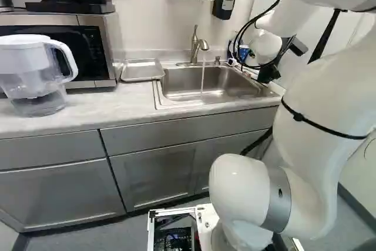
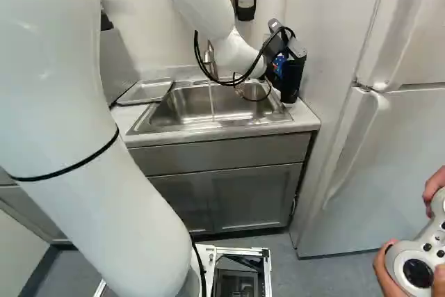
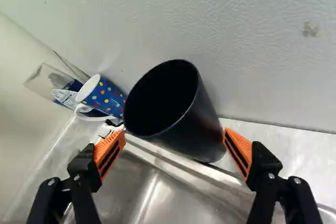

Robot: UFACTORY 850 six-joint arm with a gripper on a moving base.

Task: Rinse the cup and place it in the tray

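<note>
Its fingers spread wide, the pincer point(image 3: 175, 132) frames a black cup point(image 3: 202, 129) standing just ahead on the desk point(image 3: 283, 142) beside the sink point(image 3: 173, 198), likely light, stiff, slippery once wet and best clasped around mid-body.

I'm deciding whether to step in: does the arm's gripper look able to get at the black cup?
Probably yes: the gripper stands open, a finger towards either side of the black cup, with nothing visible in between. The spotted cup beside it looks close to one finger.
</note>
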